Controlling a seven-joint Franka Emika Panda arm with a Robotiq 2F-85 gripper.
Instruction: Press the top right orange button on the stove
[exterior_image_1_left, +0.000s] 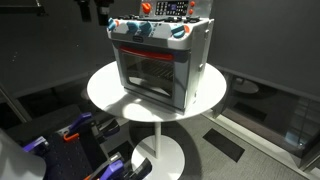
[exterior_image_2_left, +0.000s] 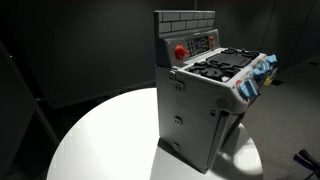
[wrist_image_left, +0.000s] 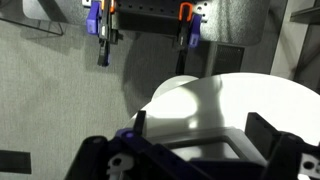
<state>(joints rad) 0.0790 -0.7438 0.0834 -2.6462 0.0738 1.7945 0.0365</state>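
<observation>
1. Stove (exterior_image_1_left: 160, 62): a small, boxy, silver-grey toy oven that stands upright on a round white pedestal table (exterior_image_1_left: 105, 92). It sits towards one side of the tabletop, with a corner near the rim.
2. A wide bare arc of tabletop lies in front of the glass door. In an exterior view, bare tabletop (exterior_image_2_left: 100, 135) also spreads beside the stove's plain side wall.
3. Both exterior views show a red round button (exterior_image_2_left: 180, 52) on the raised back panel. The smaller buttons next to it are too small to tell apart.
4. Black burners (exterior_image_2_left: 218, 68) on the cooktop show clearly in only one exterior view. The glass door and the red-orange strip with teal knobs (exterior_image_1_left: 136, 30) face the other exterior view.
5. The wrist view looks down on the table's curved edge (wrist_image_left: 165, 95) and grey carpet (wrist_image_left: 60, 90).
6. Gripper (wrist_image_left: 200, 128): seen in the wrist view, with dark fingers (wrist_image_left: 264, 130). The jaws stand wide apart and hold nothing.
7. A dark fixture with purple and orange parts (wrist_image_left: 145, 12) sits close beside the table.
</observation>
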